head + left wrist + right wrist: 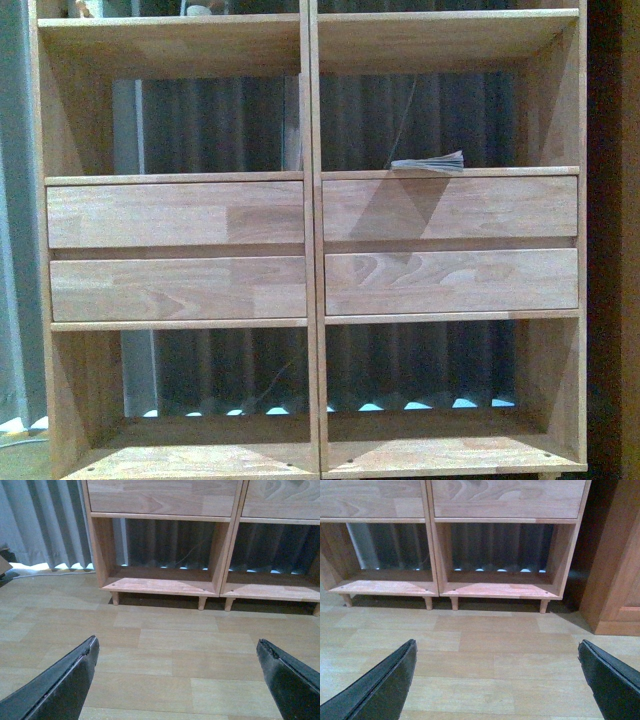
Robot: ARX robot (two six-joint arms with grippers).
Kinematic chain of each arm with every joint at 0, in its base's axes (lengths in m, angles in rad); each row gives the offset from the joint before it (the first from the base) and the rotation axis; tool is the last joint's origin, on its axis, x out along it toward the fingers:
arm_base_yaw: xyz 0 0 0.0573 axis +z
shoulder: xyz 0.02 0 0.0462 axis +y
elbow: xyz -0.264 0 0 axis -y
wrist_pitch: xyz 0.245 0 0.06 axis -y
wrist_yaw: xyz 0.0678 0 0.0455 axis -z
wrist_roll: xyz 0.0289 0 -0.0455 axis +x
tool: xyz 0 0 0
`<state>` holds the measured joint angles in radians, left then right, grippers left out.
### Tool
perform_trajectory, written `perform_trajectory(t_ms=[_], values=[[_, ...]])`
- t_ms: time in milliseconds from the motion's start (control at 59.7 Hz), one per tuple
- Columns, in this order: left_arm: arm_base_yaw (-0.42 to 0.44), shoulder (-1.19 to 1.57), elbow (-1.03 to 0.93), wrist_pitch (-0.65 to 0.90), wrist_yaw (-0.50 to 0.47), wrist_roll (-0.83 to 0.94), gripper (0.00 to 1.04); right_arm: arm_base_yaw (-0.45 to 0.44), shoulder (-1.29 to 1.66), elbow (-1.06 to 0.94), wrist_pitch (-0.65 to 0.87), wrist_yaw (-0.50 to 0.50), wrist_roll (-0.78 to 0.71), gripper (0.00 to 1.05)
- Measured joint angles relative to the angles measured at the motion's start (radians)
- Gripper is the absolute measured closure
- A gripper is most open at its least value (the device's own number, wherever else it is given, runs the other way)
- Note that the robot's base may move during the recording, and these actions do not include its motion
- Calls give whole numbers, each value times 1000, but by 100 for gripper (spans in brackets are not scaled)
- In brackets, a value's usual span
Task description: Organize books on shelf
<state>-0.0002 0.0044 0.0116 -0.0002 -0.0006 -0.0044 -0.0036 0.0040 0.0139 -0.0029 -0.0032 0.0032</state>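
The light-wood shelf (pixel 312 250) fills the front view, with open square compartments, a double central upright and four plain drawer fronts. A thin book (pixel 430 162) lies flat at the front edge of the right middle compartment, its pages fanned toward me. No arm shows in the front view. My left gripper (pixel 176 652) is open and empty above the wood floor, facing the shelf's lower left compartment (pixel 159 584). My right gripper (pixel 496 652) is open and empty above the floor, facing the lower right compartment (pixel 500 587). No other book shows.
Grey curtains (pixel 40 525) hang behind and to the left of the shelf. A brown wooden cabinet (pixel 620 580) stands right of the shelf. The shelf stands on short legs (pixel 202 602) over pale plank flooring (pixel 165 640). Small objects (pixel 198 8) sit on the top shelf.
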Motion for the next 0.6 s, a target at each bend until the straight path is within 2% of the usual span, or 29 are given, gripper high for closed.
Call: perform_trajectory(t_ms=[603], values=[[0,0,0,0,0,0,7,0,0,0,0,0,0,7]])
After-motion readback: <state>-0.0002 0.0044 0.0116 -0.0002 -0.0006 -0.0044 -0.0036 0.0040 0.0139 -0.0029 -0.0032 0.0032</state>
